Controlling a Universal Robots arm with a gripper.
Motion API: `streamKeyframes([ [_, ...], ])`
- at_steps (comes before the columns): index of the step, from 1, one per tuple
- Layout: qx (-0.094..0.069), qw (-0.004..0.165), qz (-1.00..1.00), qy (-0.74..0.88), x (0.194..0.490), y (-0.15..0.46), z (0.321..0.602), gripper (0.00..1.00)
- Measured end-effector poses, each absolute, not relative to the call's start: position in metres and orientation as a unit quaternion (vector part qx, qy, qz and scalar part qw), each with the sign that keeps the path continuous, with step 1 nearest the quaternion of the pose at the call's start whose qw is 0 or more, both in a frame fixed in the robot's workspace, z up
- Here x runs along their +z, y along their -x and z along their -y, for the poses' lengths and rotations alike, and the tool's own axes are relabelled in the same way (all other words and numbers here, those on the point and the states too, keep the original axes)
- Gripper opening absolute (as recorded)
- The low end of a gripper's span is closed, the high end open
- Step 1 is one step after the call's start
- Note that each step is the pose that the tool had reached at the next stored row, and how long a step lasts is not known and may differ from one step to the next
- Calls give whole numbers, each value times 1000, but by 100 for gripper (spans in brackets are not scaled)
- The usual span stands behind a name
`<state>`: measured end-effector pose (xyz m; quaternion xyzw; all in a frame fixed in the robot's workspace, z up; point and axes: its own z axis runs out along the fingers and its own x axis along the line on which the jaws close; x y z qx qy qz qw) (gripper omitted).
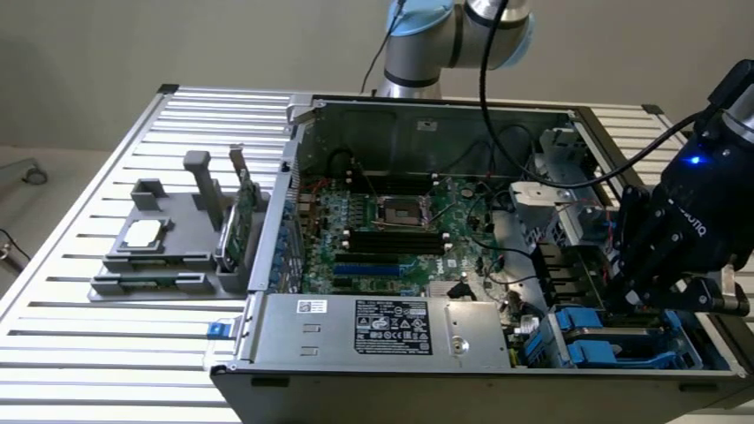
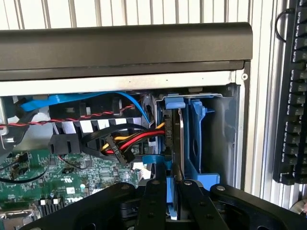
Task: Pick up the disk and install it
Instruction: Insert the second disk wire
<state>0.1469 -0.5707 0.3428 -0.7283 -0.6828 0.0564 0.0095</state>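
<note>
Your end effector (image 2: pixel 171 184) grips the disk (image 2: pixel 173 139) by its thin upper edge, fingers (image 2: pixel 154 201) nearly closed on it, as the disk stands on edge in the blue carrier (image 2: pixel 197 139) at the front corner of the open computer case (image 1: pixel 353 340), on the exterior view's right. Expect a stiff, fairly heavy, knock-sensitive slab with smooth metal faces; hold the edges, clear of the cables (image 2: pixel 129 141) beside it.

A ribbed metal tabletop (image 1: pixel 106 256) carries an open computer case (image 1: pixel 353 331) — and, beside it, a grey parts holder (image 1: pixel 165 256).
</note>
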Motion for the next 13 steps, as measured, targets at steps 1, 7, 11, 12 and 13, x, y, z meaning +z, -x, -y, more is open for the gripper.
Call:
streamKeyframes([
  [1, 57, 10, 683, 728, 343, -147, 571, 16],
  [7, 58, 11, 683, 728, 341, -149, 571, 16],
  [11, 59, 12, 683, 728, 340, -150, 571, 16],
  [12, 59, 13, 683, 728, 340, -151, 571, 16],
  [13, 60, 13, 683, 728, 340, -151, 571, 16],
])
